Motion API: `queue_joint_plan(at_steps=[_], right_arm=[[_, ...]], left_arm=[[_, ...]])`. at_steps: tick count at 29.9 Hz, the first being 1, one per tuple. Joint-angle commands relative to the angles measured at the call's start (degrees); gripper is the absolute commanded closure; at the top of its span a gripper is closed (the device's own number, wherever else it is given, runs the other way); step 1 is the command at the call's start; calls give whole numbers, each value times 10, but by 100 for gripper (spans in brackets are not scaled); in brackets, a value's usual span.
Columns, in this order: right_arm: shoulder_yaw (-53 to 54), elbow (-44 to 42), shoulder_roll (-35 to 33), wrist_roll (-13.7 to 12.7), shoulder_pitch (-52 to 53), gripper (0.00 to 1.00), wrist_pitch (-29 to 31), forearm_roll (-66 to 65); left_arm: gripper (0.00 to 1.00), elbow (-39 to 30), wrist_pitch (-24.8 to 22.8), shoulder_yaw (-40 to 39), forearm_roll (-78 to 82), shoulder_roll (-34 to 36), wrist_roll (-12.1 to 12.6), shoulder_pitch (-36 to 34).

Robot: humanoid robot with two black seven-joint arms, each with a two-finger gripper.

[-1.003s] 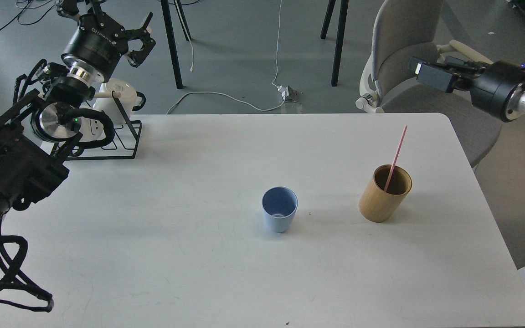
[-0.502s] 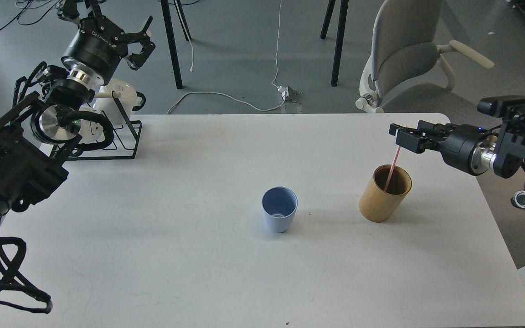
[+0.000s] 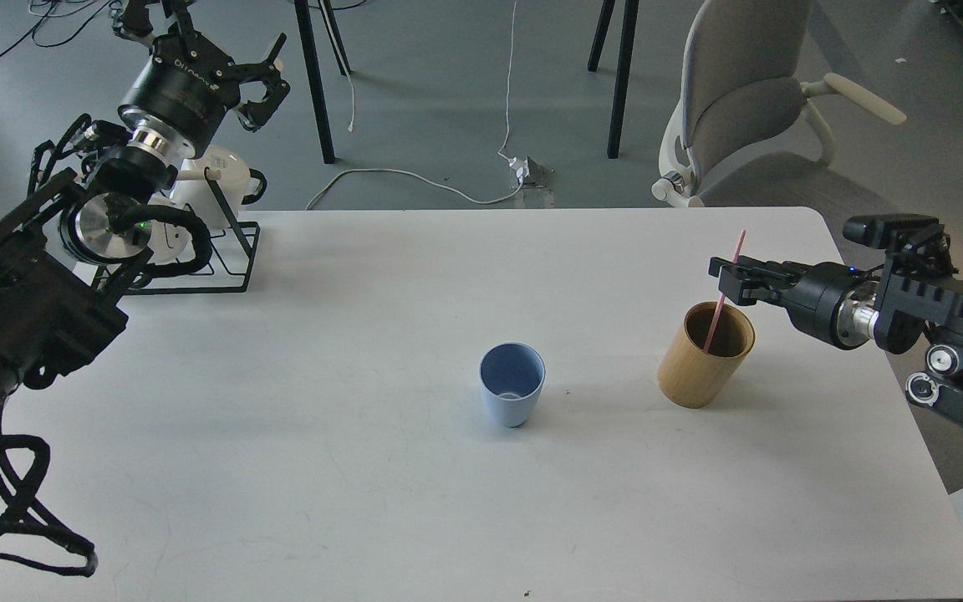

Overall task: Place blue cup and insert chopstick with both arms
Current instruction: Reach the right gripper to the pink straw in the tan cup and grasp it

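Note:
The blue cup stands upright and empty at the middle of the white table. The pink chopstick leans inside the tan bamboo cylinder to the cup's right, its top sticking out. My right gripper reaches in from the right at the height of the stick's upper half, level with it above the cylinder's rim. The stick crosses the dark fingertips, and I cannot tell whether they pinch it. My left gripper is open and empty, high at the far left above the mug rack.
A black wire rack with white mugs stands at the table's far left corner, under my left arm. A grey chair stands behind the table's far right edge. Cables lie on the floor beyond.
My right arm has swung down from high at the far right to the chopstick's level. In the last half second it dropped a little lower along the stick. My left arm barely moved.

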Motion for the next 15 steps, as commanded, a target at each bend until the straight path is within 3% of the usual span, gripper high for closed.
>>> queue_joint_plan(at_steps=[1,5,15], right_arm=[[1,1,1,1,-4,70,-2,0],[0,1,4,2,-7,71,-10,-1],[0,3,0,2,-11,91,-15,-1]], left_arm=[[0,0,0,0,0,0,-1,0],[0,1,0,0,4,4,-3,2],[0,2,0,0,7,4,-2,1]])
